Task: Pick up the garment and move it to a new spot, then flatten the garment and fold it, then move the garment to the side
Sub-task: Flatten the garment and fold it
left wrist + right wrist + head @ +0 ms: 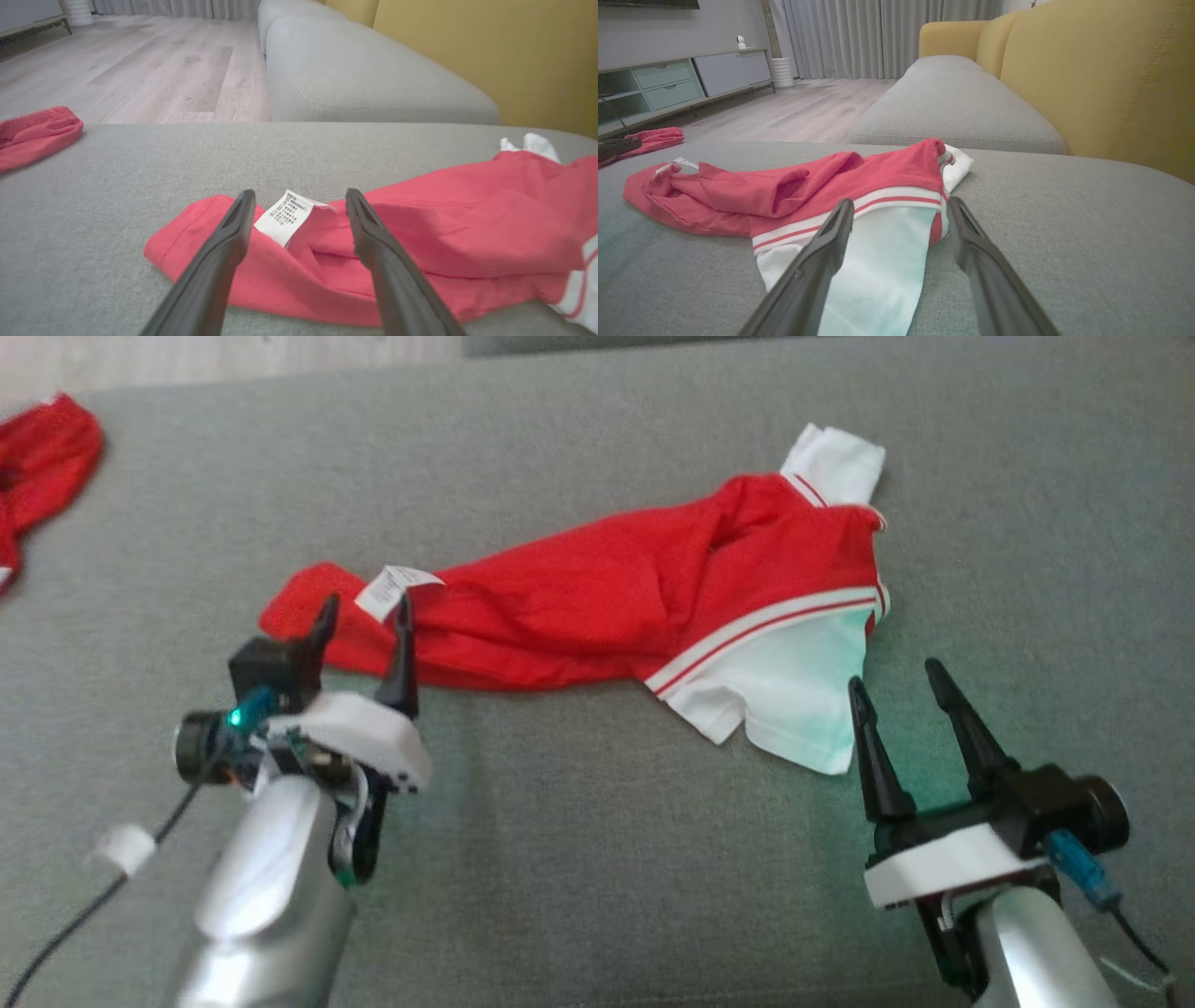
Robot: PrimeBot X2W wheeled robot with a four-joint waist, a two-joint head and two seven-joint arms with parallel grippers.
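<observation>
On the grey sofa seat [597,859] the garment [597,607] lies bunched. Your left tool [366,607] and right tool [893,674] both gape empty at its ends; pinch each end's edge low, then draw apart evenly.

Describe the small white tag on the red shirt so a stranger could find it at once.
On the grey cushion lies a crumpled red and white garment. At its all-red end, between the fingers of the left gripper, sits a small care label. It alone carries printed text, unlike the plain white panels opposite.
</observation>
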